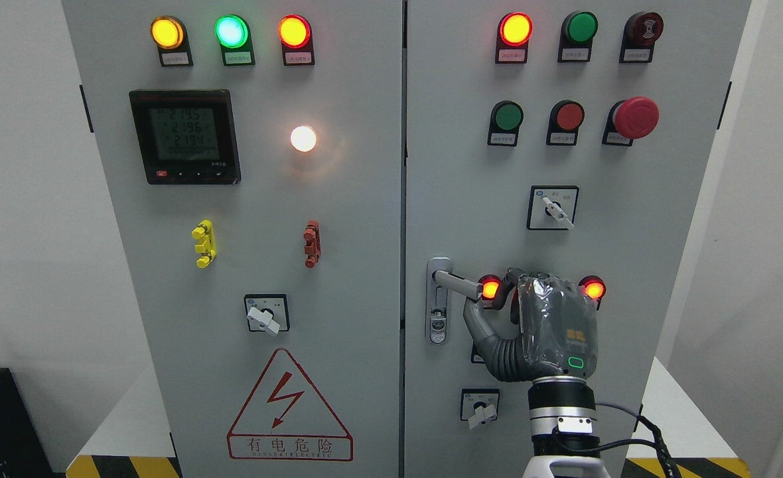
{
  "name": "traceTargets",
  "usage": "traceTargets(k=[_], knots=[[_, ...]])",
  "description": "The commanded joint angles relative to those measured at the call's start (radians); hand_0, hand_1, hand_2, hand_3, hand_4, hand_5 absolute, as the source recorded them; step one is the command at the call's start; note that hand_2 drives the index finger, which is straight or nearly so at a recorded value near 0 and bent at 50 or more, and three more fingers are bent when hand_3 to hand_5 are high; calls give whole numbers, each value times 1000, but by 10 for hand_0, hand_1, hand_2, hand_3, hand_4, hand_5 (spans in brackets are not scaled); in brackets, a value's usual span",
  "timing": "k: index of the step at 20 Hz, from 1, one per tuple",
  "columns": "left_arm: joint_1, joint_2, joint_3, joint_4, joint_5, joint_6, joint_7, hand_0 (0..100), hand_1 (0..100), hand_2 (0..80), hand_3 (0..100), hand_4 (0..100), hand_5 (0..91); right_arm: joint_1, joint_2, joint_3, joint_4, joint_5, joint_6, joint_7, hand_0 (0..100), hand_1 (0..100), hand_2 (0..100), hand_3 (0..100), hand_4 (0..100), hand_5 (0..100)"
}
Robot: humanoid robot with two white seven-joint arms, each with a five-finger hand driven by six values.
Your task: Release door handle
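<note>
My right hand (543, 317) at door handle (459, 284) on right cabinet door, left of hand. Thumb under lever; full clamp cannot tell. Risk: finger snags lever during withdrawal, tugging door or bumping lit red lamp (490, 289) beside handle.

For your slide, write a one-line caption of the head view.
Robot's right hand at the door handle of a grey cabinet, thumb under the lever.

Two cabinet doors side by side. Door handle (456, 283) at right door's left edge; robot hand (537, 318) just right of it, rotary switch (480, 405) below, meter (185, 136) on left door.
</note>
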Motion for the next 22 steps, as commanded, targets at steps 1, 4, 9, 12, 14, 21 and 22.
traceTargets(k=[1, 4, 9, 12, 14, 21, 22], knots=[[0, 0, 0, 0, 0, 6, 0, 0, 0, 31, 173, 127, 0, -2, -1, -2, 2, -1, -1, 1, 479, 443, 701, 950, 749, 732], [0, 0, 0, 0, 0, 4, 0, 0, 0, 31, 173, 127, 0, -2, -2, -2, 2, -1, -1, 1, 479, 443, 702, 950, 749, 732], [0, 0, 0, 0, 0, 6, 0, 0, 0, 30, 173, 127, 0, -1, -2, 0, -3, -1, -1, 1, 480, 443, 700, 949, 748, 730], [0, 0, 0, 0, 0, 4, 0, 0, 0, 30, 173, 128, 0, 5, -2, 0, -6, -1, -1, 1, 482, 444, 703, 949, 748, 730], [0, 0, 0, 0, 0, 6, 0, 0, 0, 30, 173, 128, 0, 8, -4, 0, -6, -1, -2, 1, 482, 445, 703, 949, 748, 731], [0, 0, 0, 0, 0, 6, 0, 0, 0, 31, 173, 128, 0, 40, -7, 0, -40, -1, -7, 1, 486, 448, 699, 949, 746, 728], [0, 0, 0, 0, 0, 6, 0, 0, 0, 31, 173, 128, 0, 51, -7, 1, -50, -1, -8, 1, 486, 448, 698, 949, 746, 728]])
